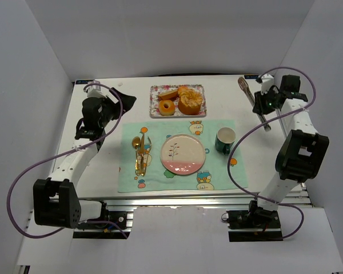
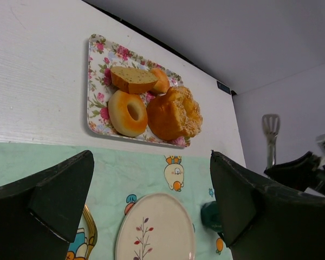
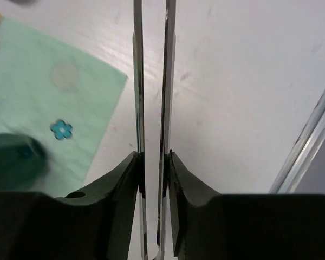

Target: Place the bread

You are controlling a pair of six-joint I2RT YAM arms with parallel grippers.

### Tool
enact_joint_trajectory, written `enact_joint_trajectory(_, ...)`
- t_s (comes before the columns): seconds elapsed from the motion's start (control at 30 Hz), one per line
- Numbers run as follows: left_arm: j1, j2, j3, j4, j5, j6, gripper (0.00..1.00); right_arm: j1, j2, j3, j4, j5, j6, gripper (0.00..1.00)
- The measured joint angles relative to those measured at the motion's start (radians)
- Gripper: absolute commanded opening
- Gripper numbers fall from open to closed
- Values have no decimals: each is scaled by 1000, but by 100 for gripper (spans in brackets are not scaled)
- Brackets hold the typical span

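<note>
Several breads lie on a floral tray at the back: a ring doughnut, a torn round loaf and a slice. The left wrist view shows the tray, doughnut, loaf and slice. A pink-and-white plate sits bare on the green placemat. My left gripper is open and empty, left of the tray; its fingertips frame the plate. My right gripper holds metal tongs at the back right, squeezing both arms.
A green mug stands right of the plate. Gold cutlery lies left of it. White walls enclose the table on three sides. In the right wrist view the mug is at lower left on the placemat.
</note>
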Motion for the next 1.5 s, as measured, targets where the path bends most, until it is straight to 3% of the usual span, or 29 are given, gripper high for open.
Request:
enact_joint_trajectory(0.23,-2,-38,-34,-10,0,0,97,143,-34,152,-37,-48,-23,37)
enact_joint_trajectory(0.6,-4,-108,-73,-21,-9,-5,97,415,-34,160,-85,-36,-130,37)
enact_joint_trajectory(1.13,-7,-120,-110,-15,-24,-19,97,528,-25,159,-53,114,-225,42)
enact_joint_trajectory(1.5,-9,-120,-114,1,-23,-19,97,534,-3,158,-35,206,-254,46)
